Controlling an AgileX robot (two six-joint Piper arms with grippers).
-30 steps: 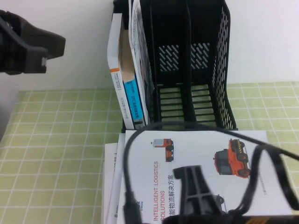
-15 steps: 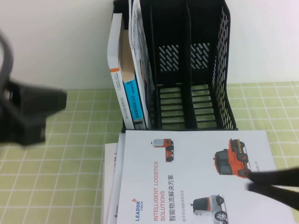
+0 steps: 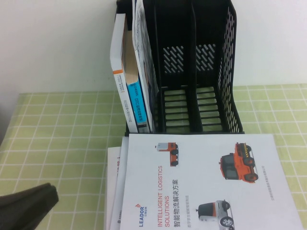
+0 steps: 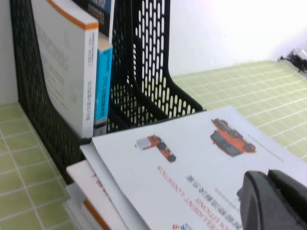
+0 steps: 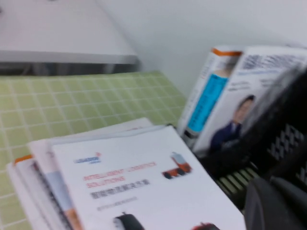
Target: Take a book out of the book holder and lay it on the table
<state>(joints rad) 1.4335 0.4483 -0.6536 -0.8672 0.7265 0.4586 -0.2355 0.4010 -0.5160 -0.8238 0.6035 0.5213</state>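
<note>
the book (image 3: 206,184), a thin white-covered brochure with red "leador intelligent logistics solutions" lettering and small pictures of orange vehicles, lies flat and face up on top of a loose pile of other printed matter (image 3: 114,191), directly in front of the book holder (image 3: 196,67) and outside it. the pile's edges show on the book's left side, fanned slightly outward; one lower sheet carries an orange mark at its edge in the left wrist view (image 4: 93,218). the book holder, a tall black rack with upright dividers and slotted sides and back, stands behind on the table (image 3: 62,139), a light green cloth with a white grid. its two right-hand slots hold nothing; its leftmost slot holds a thick white book with an orange-marked spine (image 3: 119,72), a blue-spined volume (image 3: 134,103) beside it, and a leaning white booklet (image 3: 144,57) whose cover in the right wrist view shows a person in a dark suit (image 5: 230,132). the left gripper (image 3: 29,206) appears as a dark mass at the lower left corner of the high view, high over the cloth and apart from the pile; whether its fingers are parted or closed cannot be told, and nothing is seen held. the right gripper (image 5: 278,203) shows only as a dark rounded body near the holder's front; its state likewise cannot be told.
</note>
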